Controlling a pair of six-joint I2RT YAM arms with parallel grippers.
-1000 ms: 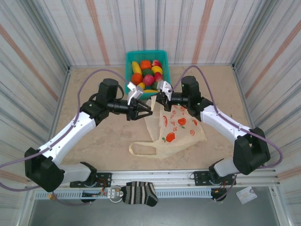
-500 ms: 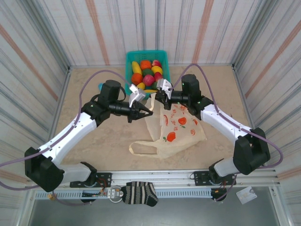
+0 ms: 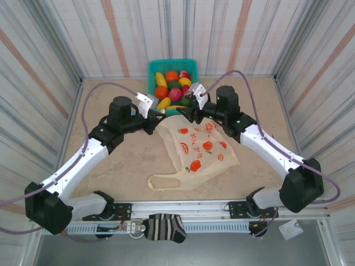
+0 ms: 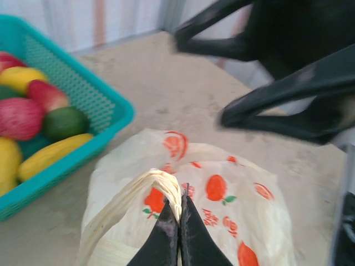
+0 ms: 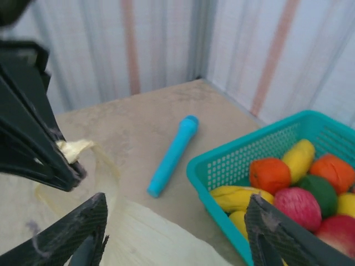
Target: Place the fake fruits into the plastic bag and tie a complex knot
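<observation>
Fake fruits (image 3: 173,84) lie heaped in a teal basket (image 3: 172,61) against the far wall, none in the plastic bag (image 3: 201,147) yet. The bag lies mostly flat on the table (image 3: 122,160), just in front of the basket, one loop handle trailing toward the near edge. The left gripper (image 4: 178,206) is pinched tight on the other handle, the bunched cream strip caught between its tips. The right gripper (image 5: 175,199) stands spread wide with nothing between its fingers; it hangs over the bag's far edge, perhaps just clear of it, though the view is too poor to be sure. From above it covers the basket's near rim. A blue cylinder (image 5: 172,155) lies on the table left of the basket, and a striped sock (image 3: 165,227) sits on the front rail.

A second ago both grippers met at the bag's top corner, the right one closed. Since then the right has let go, the left has clamped down and drawn back leftward, and the bag has spread wider.
</observation>
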